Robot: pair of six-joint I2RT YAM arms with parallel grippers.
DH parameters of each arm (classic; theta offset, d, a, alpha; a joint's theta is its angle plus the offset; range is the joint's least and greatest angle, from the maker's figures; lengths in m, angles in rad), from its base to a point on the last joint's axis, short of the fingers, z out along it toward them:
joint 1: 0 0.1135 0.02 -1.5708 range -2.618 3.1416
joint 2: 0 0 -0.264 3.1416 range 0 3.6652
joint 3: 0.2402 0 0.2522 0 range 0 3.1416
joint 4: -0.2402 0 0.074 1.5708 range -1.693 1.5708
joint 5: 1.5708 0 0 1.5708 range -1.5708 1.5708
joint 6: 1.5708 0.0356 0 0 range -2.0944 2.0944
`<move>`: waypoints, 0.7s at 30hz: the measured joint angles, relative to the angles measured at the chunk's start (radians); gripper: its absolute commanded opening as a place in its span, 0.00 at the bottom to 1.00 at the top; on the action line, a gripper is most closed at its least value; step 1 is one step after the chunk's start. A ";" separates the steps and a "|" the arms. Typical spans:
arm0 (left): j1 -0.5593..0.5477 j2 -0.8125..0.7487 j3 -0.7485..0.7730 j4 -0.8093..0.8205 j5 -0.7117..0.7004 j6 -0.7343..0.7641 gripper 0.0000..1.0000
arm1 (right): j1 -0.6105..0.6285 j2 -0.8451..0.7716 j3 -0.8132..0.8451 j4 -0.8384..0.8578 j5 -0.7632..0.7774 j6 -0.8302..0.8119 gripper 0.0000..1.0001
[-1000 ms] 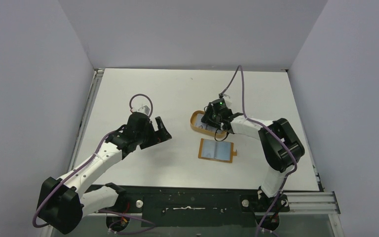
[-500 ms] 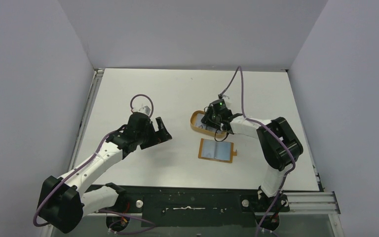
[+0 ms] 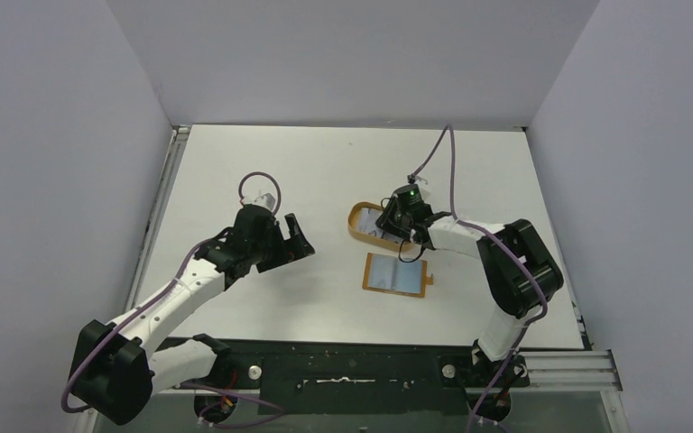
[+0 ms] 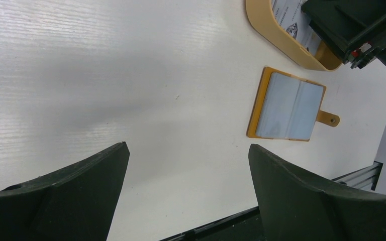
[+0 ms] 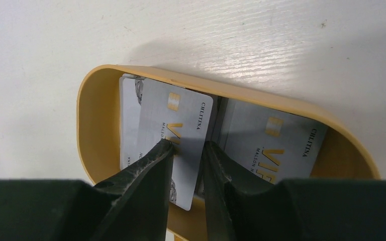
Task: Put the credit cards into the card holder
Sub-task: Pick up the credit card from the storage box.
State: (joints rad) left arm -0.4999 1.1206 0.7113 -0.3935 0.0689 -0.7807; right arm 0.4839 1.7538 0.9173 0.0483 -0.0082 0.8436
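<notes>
I see at least three pale grey credit cards (image 5: 178, 120) with gold print. One lies tilted between my right gripper's (image 5: 188, 144) fingertips, one beneath it to their left, one just to their right. The orange-brown card holder (image 4: 287, 104) lies open and flat, clear pockets up, beyond my left gripper's (image 4: 188, 146) fingertips.

Left end effector (image 4: 188, 146) fingers wide apart; card holder (image 4: 287, 104) lies open near tan tray (image 4: 269, 35).

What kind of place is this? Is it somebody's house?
Probably a robot lab, not a house. A left arm and a right arm are bolted to the near edge of a white table, and plain grey walls box it in on three sides.
</notes>
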 measured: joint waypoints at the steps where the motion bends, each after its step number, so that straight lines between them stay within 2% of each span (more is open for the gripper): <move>1: 0.000 0.002 0.000 0.001 0.000 0.000 0.88 | 0.000 -0.002 -0.002 0.001 0.000 0.000 0.23; 7: 0.000 0.009 -0.001 0.002 0.004 0.000 0.88 | -0.003 -0.021 -0.014 0.002 0.000 0.002 0.11; 15: 0.000 0.010 -0.002 0.005 0.008 0.000 0.87 | -0.006 -0.073 -0.021 -0.003 -0.001 0.006 0.01; 21: 0.000 0.010 -0.002 0.009 0.008 0.000 0.87 | -0.006 -0.108 -0.024 -0.021 -0.019 0.011 0.00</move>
State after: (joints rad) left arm -0.4999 1.1301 0.7090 -0.3847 0.0765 -0.7811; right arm 0.4782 1.6455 0.8932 0.0273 -0.0277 0.8547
